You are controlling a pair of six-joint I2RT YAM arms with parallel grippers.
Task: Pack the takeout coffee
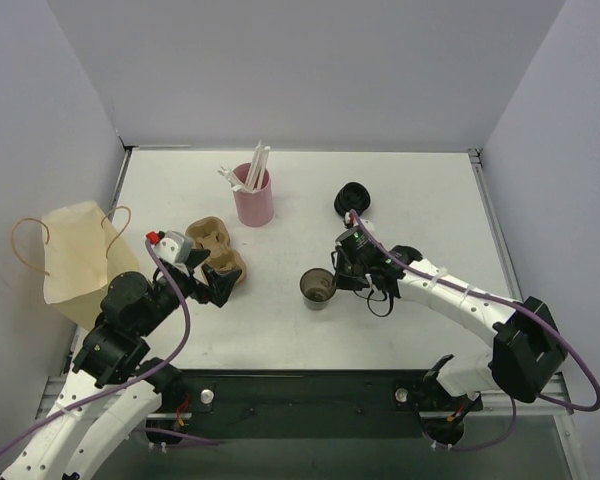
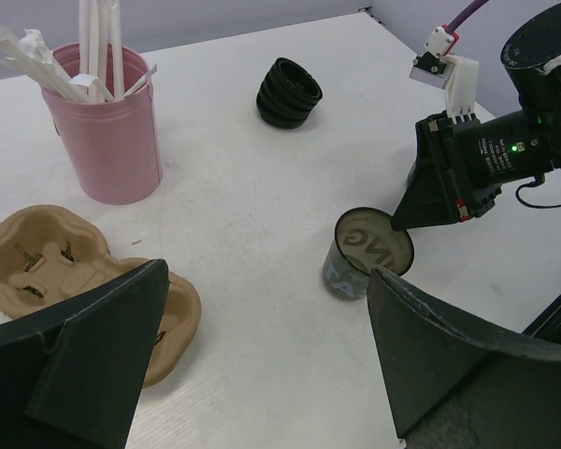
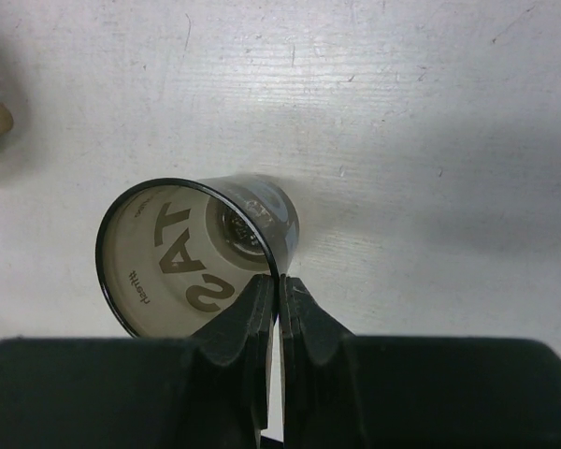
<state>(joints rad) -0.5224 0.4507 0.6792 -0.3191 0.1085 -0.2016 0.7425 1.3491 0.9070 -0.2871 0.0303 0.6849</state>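
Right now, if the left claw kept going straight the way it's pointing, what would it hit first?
Probably the coffee cup, which the right claw pinches by the rim. It sits a little right of centre for the open left claw, so bare table may come first; depth is unclear.

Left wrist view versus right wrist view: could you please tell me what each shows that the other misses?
Only the left wrist: the pink straw holder and the black lids. Only the right wrist: how the right claw pinches the rim, one finger inside the wall. Both: the coffee cup and the white table.
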